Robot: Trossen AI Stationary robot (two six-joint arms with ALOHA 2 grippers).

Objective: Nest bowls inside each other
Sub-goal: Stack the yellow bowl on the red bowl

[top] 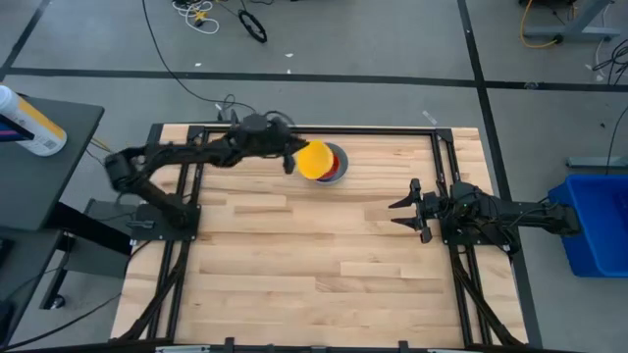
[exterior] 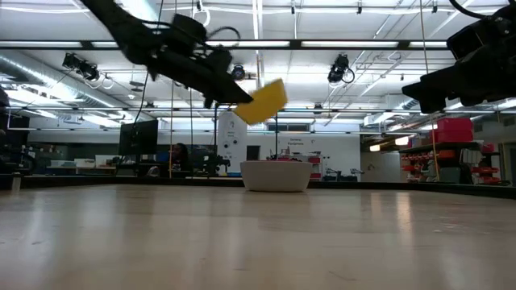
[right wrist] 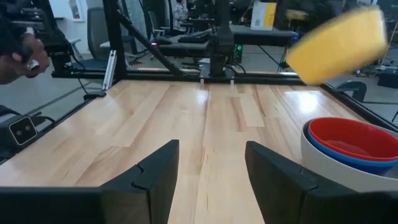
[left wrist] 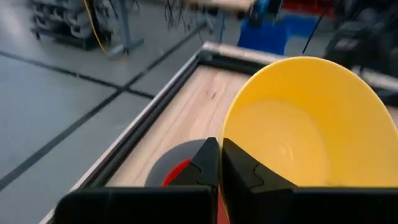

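My left gripper (top: pixel 290 157) is shut on a yellow bowl (top: pixel 314 160) and holds it tilted in the air at the table's far side. In the low view the yellow bowl (exterior: pixel 264 101) hangs above a nested stack. The stack is a grey bowl (exterior: pixel 276 175) on the wood with a blue bowl (right wrist: pixel 339 158) and a red bowl (right wrist: pixel 351 138) inside it. The left wrist view shows the grey bowl (left wrist: pixel 163 169) just below the fingers. My right gripper (right wrist: pixel 208 168) waits open at the table's right side, with nothing between its fingers. My left gripper pinches the yellow bowl's rim (left wrist: pixel 227 134) on the side nearest the arm, one finger (left wrist: pixel 249 177) inside the bowl and one outside. The fingers come nearly level from the table's left. The bowl is lifted clear and tilted, above the stack.
A blue bin (top: pixel 594 221) stands off the table's right edge. A bottle (top: pixel 29 123) stands on a dark side table at the left. A black frame (top: pixel 446 157) borders the table. Bare wood (top: pixel 314 255) spreads over the middle and near side.
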